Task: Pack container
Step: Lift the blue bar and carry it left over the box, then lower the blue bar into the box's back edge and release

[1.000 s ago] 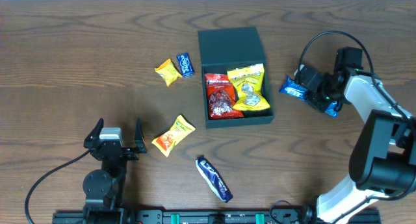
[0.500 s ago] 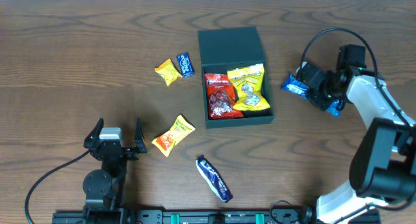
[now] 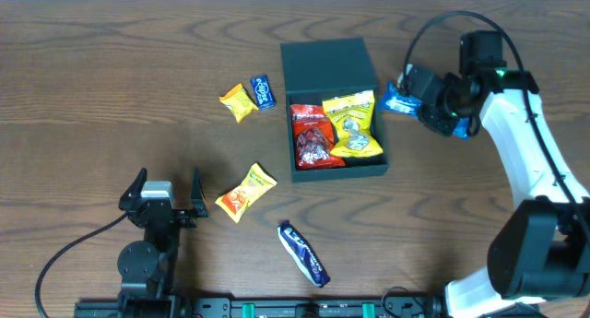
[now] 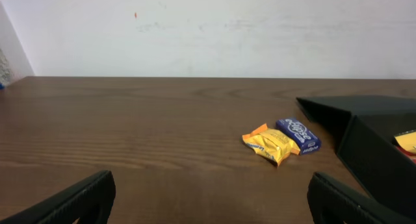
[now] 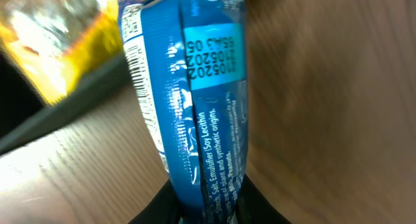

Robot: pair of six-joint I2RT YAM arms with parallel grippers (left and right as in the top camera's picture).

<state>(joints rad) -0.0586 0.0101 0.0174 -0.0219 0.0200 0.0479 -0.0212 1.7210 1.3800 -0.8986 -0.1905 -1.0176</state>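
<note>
Beside container (image 3: 327, 64), right hand (image 3: 415, 95) gripping blue packet (image 3: 396, 102), label partly cropped, left hand (image 3: 168, 183) wide.

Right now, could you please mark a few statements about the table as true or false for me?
1. The right claw grips a blue packet. True.
2. The container is empty. False: a red packet and a yellow packet lie inside.
3. The left claw is shut on a packet. False: it stands open, holding nothing.
4. A dark blue bar lies on the table outside the container. True.
</note>
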